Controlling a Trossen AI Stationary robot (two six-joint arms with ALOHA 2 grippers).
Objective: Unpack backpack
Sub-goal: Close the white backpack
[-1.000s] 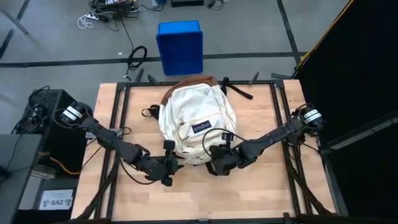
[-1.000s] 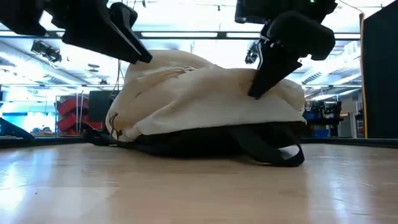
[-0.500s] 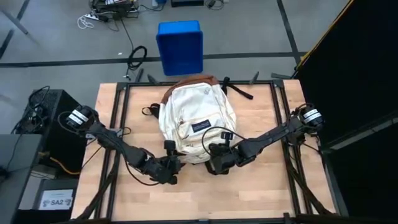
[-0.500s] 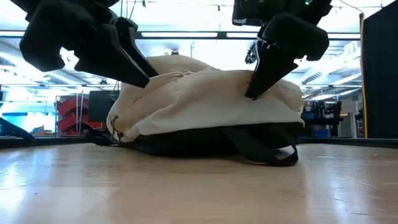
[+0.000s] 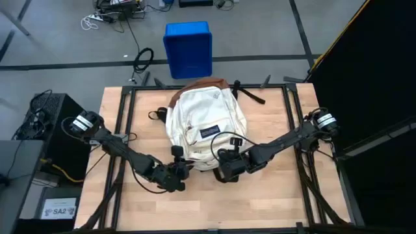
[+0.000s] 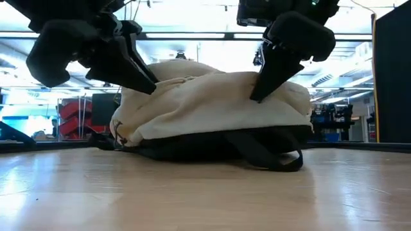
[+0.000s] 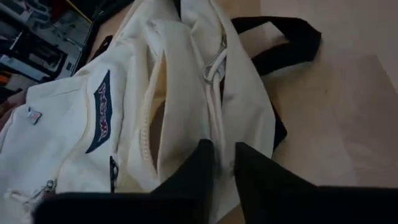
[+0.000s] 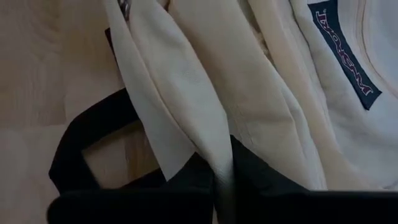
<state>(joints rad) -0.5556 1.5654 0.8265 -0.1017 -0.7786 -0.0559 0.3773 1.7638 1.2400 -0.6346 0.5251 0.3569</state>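
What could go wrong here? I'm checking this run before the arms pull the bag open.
1. The right gripper is pinched on only a thin fold of the backpack; the fabric could slip out under tension.
2. The left gripper sits at the zipper edge with its fingers nearly together; it may close beside the cloth rather than on it.
3. A dark strap lies loose under the bag and could drag or snag as it lifts.

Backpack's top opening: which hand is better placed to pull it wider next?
Probably the right hand: it is shut on a fold of the backpack beside the opening. The left hand also sits at the opening's edge, with only a narrow gap between its fingers; whether it grips cloth is unclear.
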